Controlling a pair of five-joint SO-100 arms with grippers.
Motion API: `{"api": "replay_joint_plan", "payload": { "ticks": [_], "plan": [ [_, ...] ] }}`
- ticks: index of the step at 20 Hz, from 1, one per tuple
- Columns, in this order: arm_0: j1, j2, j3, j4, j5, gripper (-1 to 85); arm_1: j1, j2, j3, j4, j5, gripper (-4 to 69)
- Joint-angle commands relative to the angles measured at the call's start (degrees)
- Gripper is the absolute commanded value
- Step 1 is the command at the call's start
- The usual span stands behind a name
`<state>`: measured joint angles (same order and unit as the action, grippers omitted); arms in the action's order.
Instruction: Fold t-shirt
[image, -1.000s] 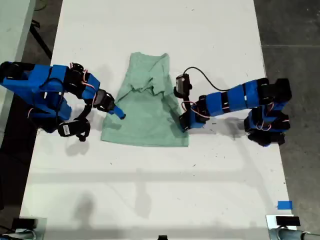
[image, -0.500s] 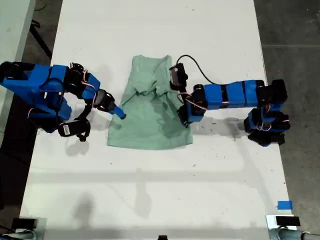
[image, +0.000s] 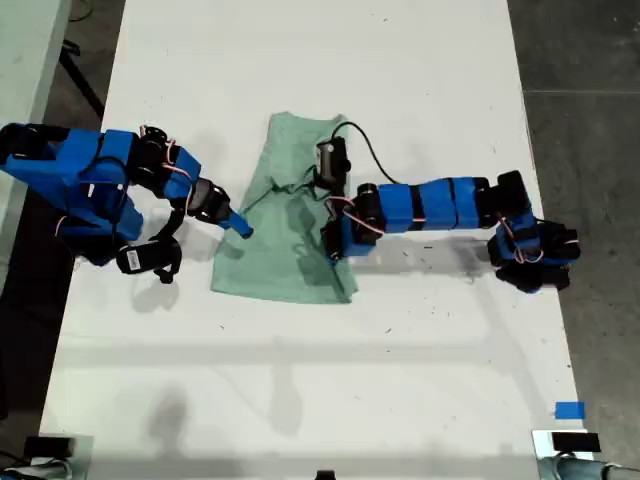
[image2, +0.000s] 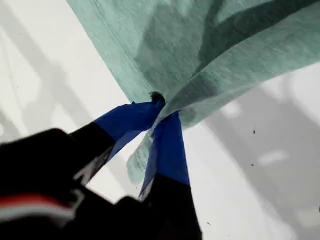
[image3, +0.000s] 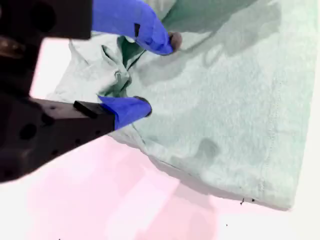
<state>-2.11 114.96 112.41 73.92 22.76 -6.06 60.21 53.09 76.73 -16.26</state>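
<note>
At t-shirt edge, my first gripper clamped

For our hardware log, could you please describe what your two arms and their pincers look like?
Both arms have bright blue shells with black joints and motors. My first pincer and second pincer have black bodies with blue-taped fingertips. A black cable loops over one arm.
</note>
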Motion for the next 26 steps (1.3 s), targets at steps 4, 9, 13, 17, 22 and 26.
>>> {"api": "replay_joint_plan", "payload": {
  "ticks": [4,9,13,17,22,26],
  "plan": [
    [0.88,2.02,-0.35,-1.76,-0.53,20.2,-0.26,-9.93,-3.87,-15.73,4.31,7.5],
    [1.23,2.2,0.62,-1.67,-0.97,20.2,1.23,-7.56,-4.92,-10.46,5.45,34.5],
    [1.23,2.2,0.97,-1.58,-1.23,20.2,2.81,2.46,-4.92,-3.96,2.11,29.0],
    [1.93,2.2,1.05,-0.97,-2.11,20.2,5.36,12.92,-4.48,6.77,-0.53,27.2],
    [2.9,3.34,3.34,1.41,-7.91,20.4,8.35,22.15,2.11,13.01,-2.99,23.8],
    [3.6,6.68,10.37,1.32,-12.66,20.1,9.58,30.23,14.77,12.92,-3.16,21.6]
  ]
}}
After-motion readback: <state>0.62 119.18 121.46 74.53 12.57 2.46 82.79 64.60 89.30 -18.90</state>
